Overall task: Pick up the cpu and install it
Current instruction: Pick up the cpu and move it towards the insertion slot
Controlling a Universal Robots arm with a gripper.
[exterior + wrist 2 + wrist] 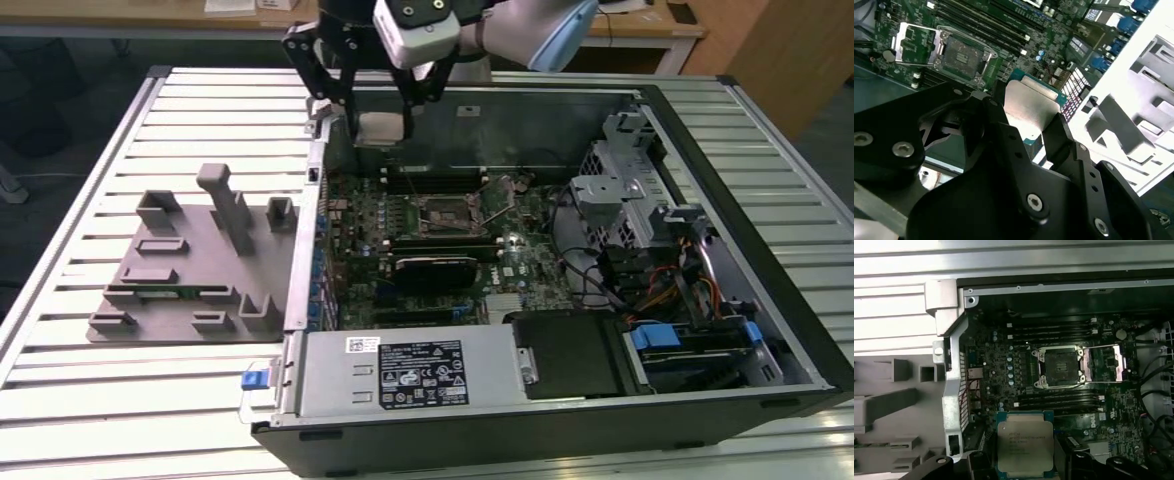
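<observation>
So the arm's black two-finger gripper (pixel 379 120) is clamped shut on the small flat square cpu with the shiny silver-grey metal top (pixel 380 128). In the second wrist view the black fingers (pixel 999 125) press on two opposite edges of it, with the metal top facing that camera. The square black cpu socket with its metal frame (pixel 447 208) sits on the green motherboard (pixel 527 255) inside the open black tower computer case (pixel 534 440). The cpu isn't in that socket: it hangs in the air above the board, clearly apart from the socket, up and toward the exterior view's left of it, near the case wall. The socket itself is open, dark bare centre showing, and the first wrist view has its hinged metal load plate (pixel 1104 362) folded out flat right beside the socket. Long dark memory slots (pixel 1054 332) run along two sides of the socket. Farther from the socket, on the exterior view's left and outside the case, a grey plastic fixture block (pixel 187 265) sits on the slatted metal table (pixel 80 400). The silver labelled power supply box (pixel 400 375) is on the camera's side of the socket.
</observation>
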